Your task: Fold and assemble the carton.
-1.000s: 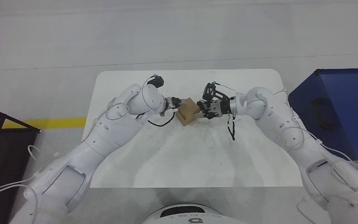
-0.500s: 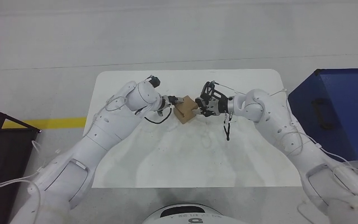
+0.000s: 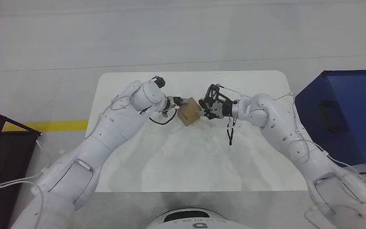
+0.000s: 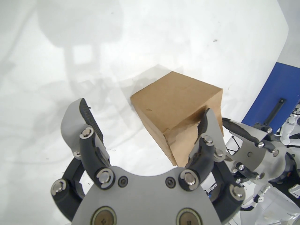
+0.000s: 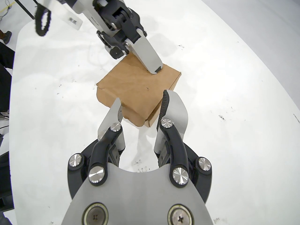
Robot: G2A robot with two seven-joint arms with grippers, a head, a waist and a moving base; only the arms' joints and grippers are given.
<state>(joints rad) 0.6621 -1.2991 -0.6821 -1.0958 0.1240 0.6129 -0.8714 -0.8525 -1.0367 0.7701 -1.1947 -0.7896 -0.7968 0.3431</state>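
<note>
Item: carton [image 3: 189,111], brown corrugated cardboard, folded to a closed box shape. It sits on the white worktop [image 3: 171,166], a little toward 12 o'clock from the worktop's centre, between the two grippers. The panel edges at the corner nearest the right arm stand slightly ajar. Left gripper [image 4: 144,106]: at the carton's 9 to 10 o'clock in the top view, with its fingers spread wide apart. One fingertip [image 5: 155,69] rests on the carton's top panel near its edge, and the other fingertip hangs free over bare worktop. Right gripper [image 5: 141,99]: at the carton's 3 o'clock, with its fingers set on either side of the carton's near corner. They are partly open around it, and any contact on the far pad is hard to make out. Accessories: a black cable loop [image 3: 230,134] hanging under the right wrist. Surroundings: blue bin [image 3: 343,109] on the floor beyond the worktop's 3 o'clock edge; yellow floor line [image 3: 63,125] running off at 9 o'clock.
</note>
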